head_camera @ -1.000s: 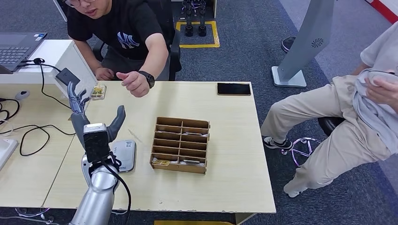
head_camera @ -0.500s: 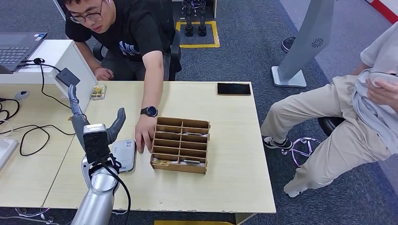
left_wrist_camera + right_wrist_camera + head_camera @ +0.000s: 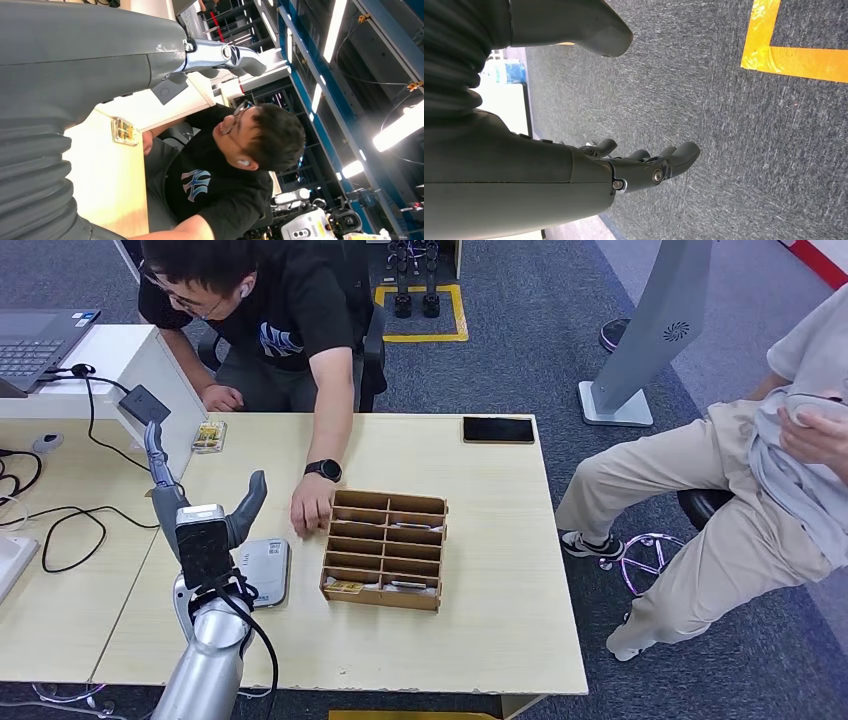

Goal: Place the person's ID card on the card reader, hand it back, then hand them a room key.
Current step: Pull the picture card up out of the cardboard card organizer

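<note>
Here, at a light wooden desk, the robot's left hand is raised above the near left part of the tabletop, fingers spread and thumb set apart, holding nothing. Just below and to the right of that hand lies the white card reader, flat on the desk, its long side running away from the robot. A person in a black T-shirt leans across from the far side, one hand resting on the desk between the reader and the wooden compartment tray that appears to hold the room keys. Whether that hand holds an ID card cannot be told; no card is plainly visible on the reader or the desk. The person's hand sits to the right of the robot's raised hand and slightly farther from the robot, so the left arm is much the nearer one for receiving a card. The right hand hangs over grey carpet, fingers open and holding nothing. The task appears to stand at its opening step, with the card not yet taken.
</note>
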Available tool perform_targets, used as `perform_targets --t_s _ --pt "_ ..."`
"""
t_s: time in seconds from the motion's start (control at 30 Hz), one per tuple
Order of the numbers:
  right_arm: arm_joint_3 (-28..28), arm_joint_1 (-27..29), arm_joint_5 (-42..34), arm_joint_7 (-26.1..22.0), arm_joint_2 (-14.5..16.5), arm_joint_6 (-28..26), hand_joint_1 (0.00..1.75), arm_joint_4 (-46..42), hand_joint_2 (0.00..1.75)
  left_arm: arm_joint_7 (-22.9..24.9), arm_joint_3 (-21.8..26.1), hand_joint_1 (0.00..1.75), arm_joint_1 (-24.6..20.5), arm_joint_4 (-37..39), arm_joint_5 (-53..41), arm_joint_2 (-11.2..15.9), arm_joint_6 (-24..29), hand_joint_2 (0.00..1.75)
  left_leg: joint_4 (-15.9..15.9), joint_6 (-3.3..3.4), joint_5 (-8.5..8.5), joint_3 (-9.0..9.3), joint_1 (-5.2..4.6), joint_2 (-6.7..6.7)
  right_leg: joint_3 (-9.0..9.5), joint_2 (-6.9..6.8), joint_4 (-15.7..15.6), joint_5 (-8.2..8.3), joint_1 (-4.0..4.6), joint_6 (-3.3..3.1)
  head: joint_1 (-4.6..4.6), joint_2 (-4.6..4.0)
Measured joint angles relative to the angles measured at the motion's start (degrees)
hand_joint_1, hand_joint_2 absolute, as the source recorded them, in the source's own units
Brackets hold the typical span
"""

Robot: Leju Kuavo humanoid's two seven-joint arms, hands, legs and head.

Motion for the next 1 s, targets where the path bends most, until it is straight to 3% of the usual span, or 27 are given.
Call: perform_targets --t_s 0.7,0.8,0.9,1.0 --pt "0.0 0.0 0.1 0.1 0.1 -0.5 0.0 0.0 1.75 -1.0 0.3 0.0 0.6 0.0 1.9 -0.5 0.0 1.75 0.0 0.0 0.0 0.0 0.0 0.0 0.0 0.0 0.0 0.0 0.0 0.0 0.01 -0.01" --pt "0.0 0.0 0.1 0.1 0.1 -0.5 0.0 0.0 1.75 -1.1 0.1 0.0 1.1 -0.1 7.8 -0.1 -2.2 1.75 0.0 0.0 0.0 0.01 0.0 0.01 0.0 0.01 0.0 0.0 0.0 0.0 0.01 0.0" --pt "0.0 0.1 0.1 -0.2 0.1 -0.5 0.0 0.0 1.75 -2.3 -1.8 0.0 2.5 -1.8 18.3 1.4 -7.6 1.75 0.0 0.0 0.0 0.01 0.0 0.02 -0.02 0.02 0.0 0.0 0.01 0.0 0.01 0.0" --pt "0.0 0.2 0.1 -0.4 0.1 -0.5 0.0 0.0 1.75 -3.0 -4.1 0.0 3.5 -4.0 21.5 2.8 -9.8 1.75 0.0 0.0 0.0 0.0 0.01 0.01 -0.02 0.01 0.0 -0.01 0.01 0.0 0.01 0.0"
